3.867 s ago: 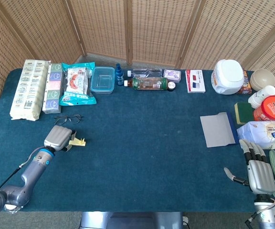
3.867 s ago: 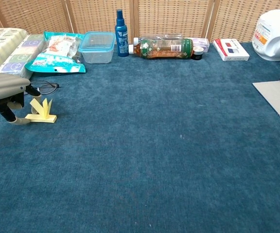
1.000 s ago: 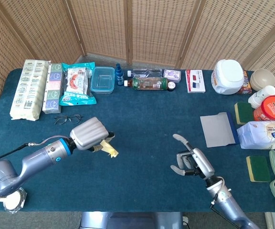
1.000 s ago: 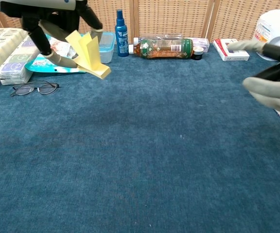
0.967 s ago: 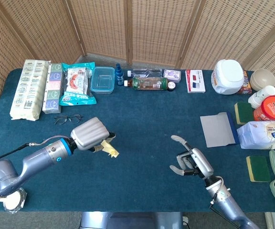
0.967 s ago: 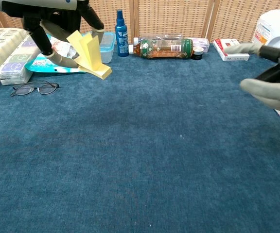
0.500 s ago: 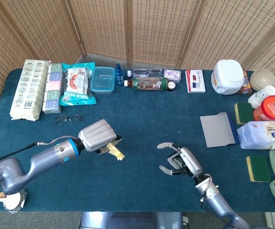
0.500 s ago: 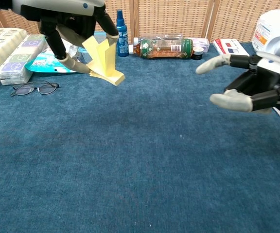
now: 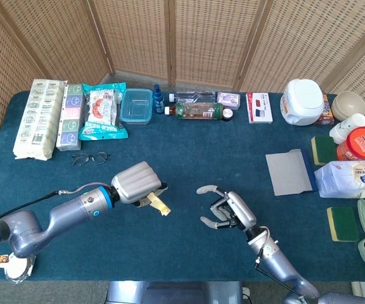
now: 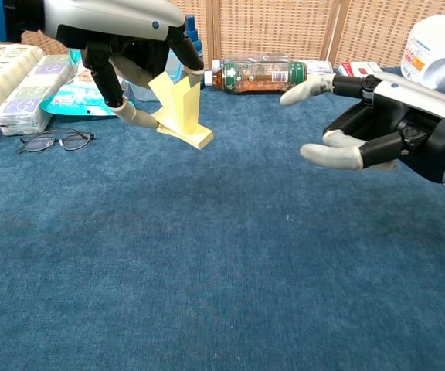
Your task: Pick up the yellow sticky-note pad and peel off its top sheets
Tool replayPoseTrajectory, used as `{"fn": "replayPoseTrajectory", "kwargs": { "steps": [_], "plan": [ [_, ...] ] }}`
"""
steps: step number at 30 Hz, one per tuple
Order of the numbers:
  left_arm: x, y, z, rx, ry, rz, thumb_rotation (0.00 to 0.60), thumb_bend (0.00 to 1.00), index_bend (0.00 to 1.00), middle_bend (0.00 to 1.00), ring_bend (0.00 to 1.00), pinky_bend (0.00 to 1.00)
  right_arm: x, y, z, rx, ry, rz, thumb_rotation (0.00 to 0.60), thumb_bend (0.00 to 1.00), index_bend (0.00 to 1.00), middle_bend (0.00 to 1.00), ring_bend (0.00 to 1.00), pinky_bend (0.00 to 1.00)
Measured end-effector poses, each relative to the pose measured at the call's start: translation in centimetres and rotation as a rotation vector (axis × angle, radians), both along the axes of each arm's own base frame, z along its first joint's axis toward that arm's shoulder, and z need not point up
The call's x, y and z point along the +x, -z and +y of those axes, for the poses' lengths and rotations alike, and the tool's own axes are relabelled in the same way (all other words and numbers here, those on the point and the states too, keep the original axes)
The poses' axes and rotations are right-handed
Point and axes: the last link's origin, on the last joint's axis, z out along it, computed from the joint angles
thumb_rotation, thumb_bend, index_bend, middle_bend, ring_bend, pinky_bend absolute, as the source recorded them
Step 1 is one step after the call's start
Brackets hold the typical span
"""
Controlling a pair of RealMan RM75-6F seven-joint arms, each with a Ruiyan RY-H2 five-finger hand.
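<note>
Above the blue surface [image 9: 189,158], we are holding the yellow sticky-note pad [image 10: 182,116] aloft in our left robot hand [image 9: 136,182], pinched by its lower block left of centre, its top sheets fanning upward. Our right robot hand [image 10: 361,127] is hovering just to the right of it, fingers [image 10: 327,155] spread and holding nothing. We are judging the pad light and its sheets thin, floppy and easily creased, bonded only along one gummed edge. The free upper corner of the raised sheets looks the best place to pinch, while the left robot hand is keeping the stiffer base steady.
</note>
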Motion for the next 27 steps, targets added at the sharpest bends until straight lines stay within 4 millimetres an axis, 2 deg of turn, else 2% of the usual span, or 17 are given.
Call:
{"fn": "replayPoseTrajectory", "kwargs": {
  "steps": [27],
  "plan": [
    [-0.1, 2.2, 0.5, 0.008, 0.007, 0.013, 0.6, 0.33, 0.66, 1.0, 1.0, 1.0, 3.5, 1.3, 0.0, 0.132, -0.042, 0.009, 0.6, 0.29, 0.25, 1.0, 1.0, 1.0]
  ]
}}
